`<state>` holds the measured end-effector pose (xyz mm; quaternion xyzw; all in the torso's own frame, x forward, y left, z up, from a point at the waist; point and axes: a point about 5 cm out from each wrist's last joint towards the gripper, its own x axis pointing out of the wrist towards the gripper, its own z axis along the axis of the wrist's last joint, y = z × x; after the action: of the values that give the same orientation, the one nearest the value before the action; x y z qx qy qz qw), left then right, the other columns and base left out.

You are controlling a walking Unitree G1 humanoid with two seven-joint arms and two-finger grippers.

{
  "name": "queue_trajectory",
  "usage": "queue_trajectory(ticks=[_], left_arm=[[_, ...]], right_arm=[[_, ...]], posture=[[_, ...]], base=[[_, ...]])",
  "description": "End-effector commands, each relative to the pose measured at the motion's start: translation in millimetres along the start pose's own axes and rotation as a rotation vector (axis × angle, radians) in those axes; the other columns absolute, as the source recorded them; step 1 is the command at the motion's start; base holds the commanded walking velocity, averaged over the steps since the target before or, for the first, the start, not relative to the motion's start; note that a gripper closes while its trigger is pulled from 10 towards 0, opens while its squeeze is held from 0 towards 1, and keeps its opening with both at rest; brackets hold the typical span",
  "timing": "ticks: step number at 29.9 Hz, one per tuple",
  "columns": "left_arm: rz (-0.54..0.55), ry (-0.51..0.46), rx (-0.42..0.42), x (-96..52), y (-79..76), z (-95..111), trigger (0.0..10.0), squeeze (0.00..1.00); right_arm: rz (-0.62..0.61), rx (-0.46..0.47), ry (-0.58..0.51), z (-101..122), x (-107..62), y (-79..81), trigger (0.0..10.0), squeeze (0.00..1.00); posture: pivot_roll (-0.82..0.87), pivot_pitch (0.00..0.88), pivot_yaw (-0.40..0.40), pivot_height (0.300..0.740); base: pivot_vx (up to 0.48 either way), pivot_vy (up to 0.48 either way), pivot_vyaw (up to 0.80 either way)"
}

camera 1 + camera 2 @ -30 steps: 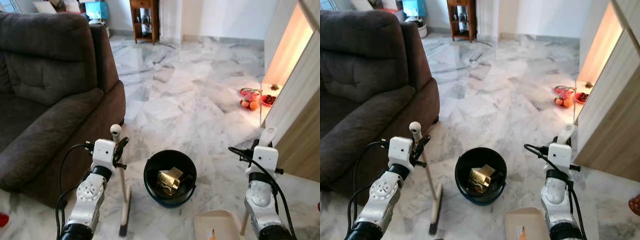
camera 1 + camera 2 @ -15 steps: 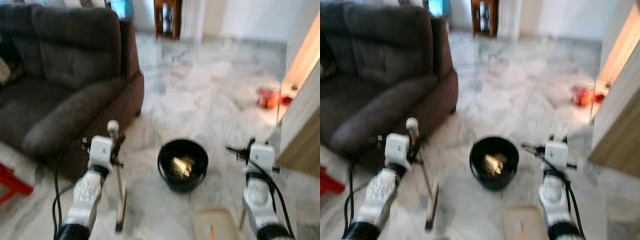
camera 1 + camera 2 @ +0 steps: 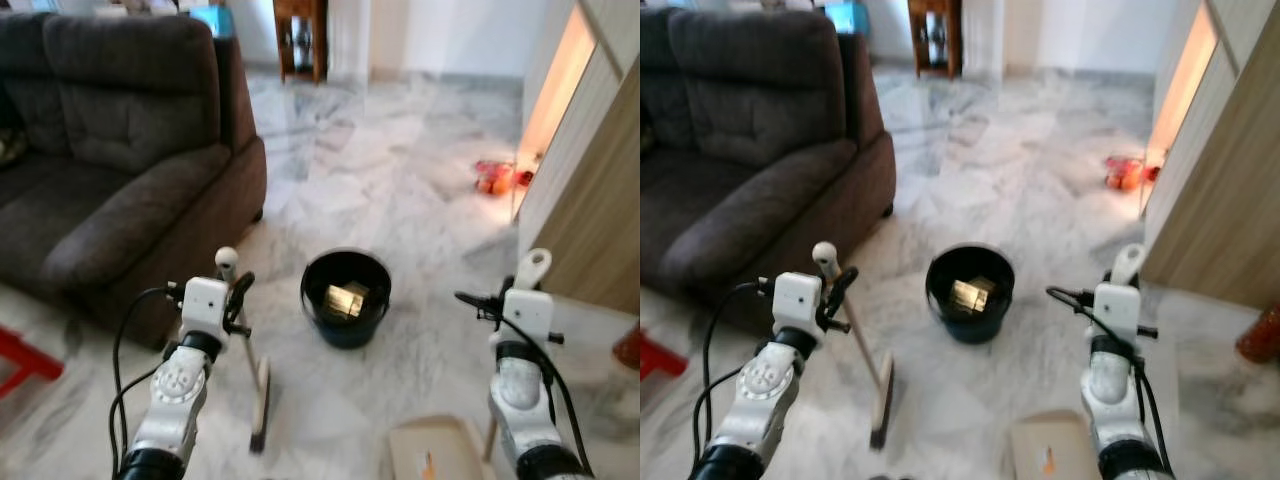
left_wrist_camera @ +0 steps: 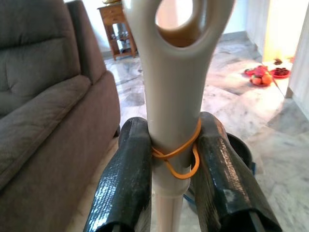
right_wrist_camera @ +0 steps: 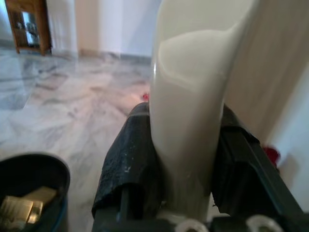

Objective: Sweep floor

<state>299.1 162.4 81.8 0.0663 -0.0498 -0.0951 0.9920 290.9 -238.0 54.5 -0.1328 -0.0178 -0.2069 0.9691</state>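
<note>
The left tool [image 4: 166, 159] clamps the broom [image 3: 878, 385]; the right tool [image 5: 186, 159] clamps the dustpan [image 3: 432, 455]. A wide stroke could knock over the nearby bucket [image 3: 345, 298].

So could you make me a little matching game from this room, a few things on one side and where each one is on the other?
Things:
1. broom
2. dustpan
3. bucket
4. sofa

Places:
A. on the floor between the two arms
B. held in the left gripper
C. along the robot's left side
D. held in the right gripper

Pairs: 1-B, 2-D, 3-A, 4-C
</note>
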Motion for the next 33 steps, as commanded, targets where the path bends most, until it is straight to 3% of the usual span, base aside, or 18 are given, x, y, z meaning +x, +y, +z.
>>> queue_trajectory(ticks=[1,8,28,33], left_arm=[[0.011,-0.039,0.037,4.6,6.5,9.6,10.0,0.00],[0.009,-0.035,0.035,5.0,5.6,9.3,10.0,0.00],[-0.010,-0.015,0.072,6.9,2.8,6.9,10.0,0.00],[-0.015,-0.012,0.087,7.5,2.5,6.5,10.0,0.00]], right_arm=[[0.003,0.009,-0.042,9.5,5.8,1.3,10.0,0.00],[0.008,0.015,-0.023,7.5,5.5,2.6,10.0,0.00],[0.021,0.003,0.003,4.0,5.0,5.0,10.0,0.00],[0.019,-0.001,0.008,3.2,4.7,5.0,10.0,0.00]], posture=[[0.03,0.000,0.070,0.740],[0.04,0.000,0.068,0.740],[0.03,0.000,0.070,0.740],[0.03,0.000,0.073,0.740]], base=[[0.000,0.000,0.00],[0.000,0.000,-0.07],[0.000,0.000,-0.80],[0.000,-0.292,-0.80]])
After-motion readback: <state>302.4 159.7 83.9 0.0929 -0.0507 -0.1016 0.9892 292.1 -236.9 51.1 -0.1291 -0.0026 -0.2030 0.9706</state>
